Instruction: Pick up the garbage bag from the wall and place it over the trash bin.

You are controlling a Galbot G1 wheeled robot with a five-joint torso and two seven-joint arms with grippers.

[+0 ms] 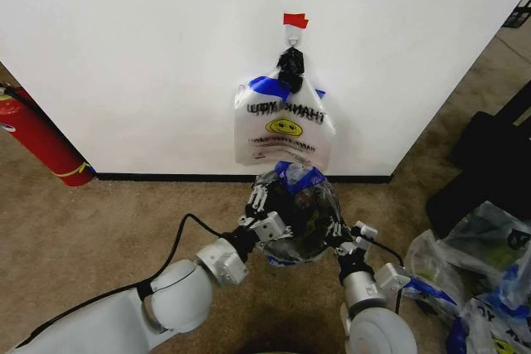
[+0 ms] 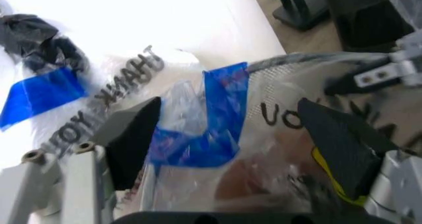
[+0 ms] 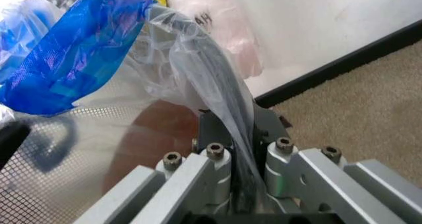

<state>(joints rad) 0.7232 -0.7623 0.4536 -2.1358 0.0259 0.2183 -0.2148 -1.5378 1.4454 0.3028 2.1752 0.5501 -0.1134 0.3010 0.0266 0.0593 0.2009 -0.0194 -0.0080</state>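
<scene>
both grippers are working low in front of the wall (image 1: 124, 55): the garbage bag (image 1: 292, 209) is lying draped over the trash bin (image 1: 303, 234), the right gripper (image 3: 240, 150) is pinching its rim tight, and the left gripper (image 2: 228, 135) is standing wide, its pads (image 2: 135, 135) straddling the blue handle (image 2: 221, 112).

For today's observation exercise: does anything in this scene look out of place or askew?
Yes. Several loose plastic bags lie crumpled on the carpet at the robot's right, beside dark equipment. By contrast, the bunch of bags hangs neatly from the wall hook, and only the right gripper holds the garbage bag over the trash bin.
</scene>
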